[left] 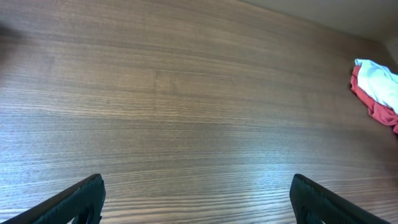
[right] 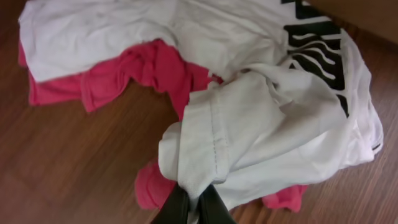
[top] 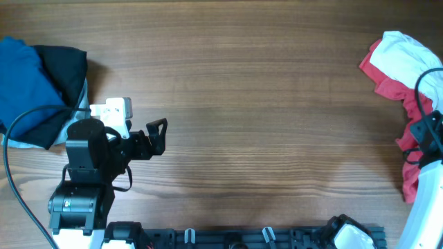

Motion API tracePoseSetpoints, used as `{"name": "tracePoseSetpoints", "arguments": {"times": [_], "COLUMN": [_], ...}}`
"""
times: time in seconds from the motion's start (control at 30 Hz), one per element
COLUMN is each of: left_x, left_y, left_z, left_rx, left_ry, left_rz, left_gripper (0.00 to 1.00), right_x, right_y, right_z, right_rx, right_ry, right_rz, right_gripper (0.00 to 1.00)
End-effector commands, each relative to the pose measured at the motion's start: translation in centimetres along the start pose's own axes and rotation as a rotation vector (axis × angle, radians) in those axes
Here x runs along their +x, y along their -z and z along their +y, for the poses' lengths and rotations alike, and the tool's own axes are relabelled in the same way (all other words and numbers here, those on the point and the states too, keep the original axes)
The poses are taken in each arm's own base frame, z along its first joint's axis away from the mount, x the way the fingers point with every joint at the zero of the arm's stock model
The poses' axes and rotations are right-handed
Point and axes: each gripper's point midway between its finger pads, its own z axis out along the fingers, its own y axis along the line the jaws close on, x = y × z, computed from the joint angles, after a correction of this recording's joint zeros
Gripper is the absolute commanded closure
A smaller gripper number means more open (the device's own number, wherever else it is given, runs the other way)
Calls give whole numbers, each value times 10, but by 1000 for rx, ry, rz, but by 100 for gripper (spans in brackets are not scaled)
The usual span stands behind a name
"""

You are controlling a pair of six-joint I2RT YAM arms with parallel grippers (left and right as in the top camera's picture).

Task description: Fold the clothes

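A pile of clothes lies at the table's right edge: a white shirt point(top: 405, 50) with a black print over a red garment point(top: 391, 86). In the right wrist view, my right gripper point(right: 194, 204) is shut on a fold of the white shirt point(right: 249, 118), with the red garment point(right: 143, 71) under it. In the overhead view the right gripper point(top: 417, 142) sits over this pile. My left gripper point(top: 158, 135) is open and empty over bare wood, as its wrist view point(left: 199, 205) shows. The pile point(left: 376, 90) shows far off to its right.
A second pile, a blue garment point(top: 21, 76) and a black one point(top: 66, 66), lies at the table's far left, beside the left arm. A black cable point(top: 28, 121) loops over it. The wooden table point(top: 263, 111) stretches between the piles.
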Motion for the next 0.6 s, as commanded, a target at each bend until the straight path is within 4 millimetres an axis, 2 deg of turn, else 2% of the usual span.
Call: {"name": "tracePoseSetpoints", "arguments": {"times": [0.0,0.07,0.17,0.23,0.3,0.33,0.47,0.53,0.57], "left_x": [-5,-5,-5,-5,-5,-5,-5,-4,-4], "left_y": [6,6,6,6,6,6,6,6,6], "left_z": [-7,-7,-7,-7,-7,-7,-7,-6,-6], "left_rx": [23,22,22,21,21,21,22,21,21], "left_ry": [-16,-15,-15,-15,-15,-15,-15,-14,-14], "left_rz": [-13,-10,-10,-10,-10,-10,-10,-8,-6], "left_gripper": [5,5,5,5,5,5,5,5,5], "right_x": [0,2,6,8,10,10,10,10,12], "right_y": [2,-3,-9,-13,-15,-16,-16,-17,-19], "right_z": [1,1,1,2,2,2,2,3,7], "right_rx": [7,11,21,26,30,31,31,24,2], "right_ry": [30,35,42,46,49,50,50,48,47], "right_rz": [7,22,48,62,72,75,75,74,79], "right_gripper": [96,96,89,88,89,96,96,72,65]}}
